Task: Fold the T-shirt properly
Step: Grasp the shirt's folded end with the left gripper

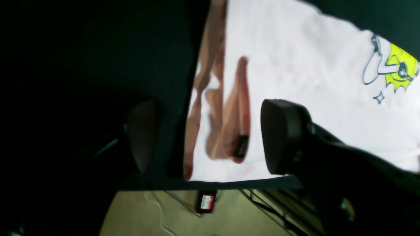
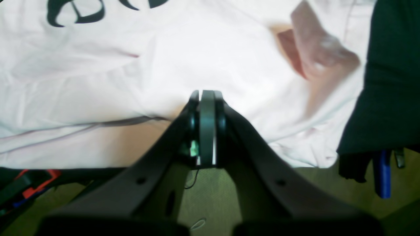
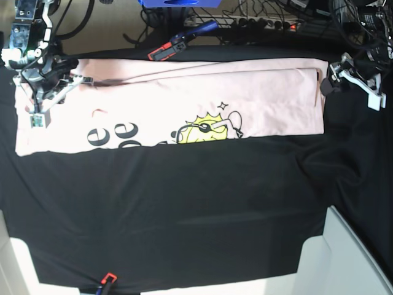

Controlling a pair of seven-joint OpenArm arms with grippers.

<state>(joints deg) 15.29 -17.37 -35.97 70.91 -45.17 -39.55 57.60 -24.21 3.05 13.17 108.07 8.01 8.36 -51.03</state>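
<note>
The T-shirt (image 3: 245,101) lies folded lengthwise in a long pale pink band across the far part of the table (image 3: 184,215), on the black cloth, w/ the yellow graphic (image 3: 199,130) and black lettering (image 3: 110,134) showing along its near edge. Left claw (image 3: 334,78) sits just off the shirt's end on the base view's right, fingers (image 1: 282,134) spread wide, nothing between them. Right claw (image 2: 206,98) is over the other end, pressed together just above the fabric; can't tell if any cloth is pinched.
</note>
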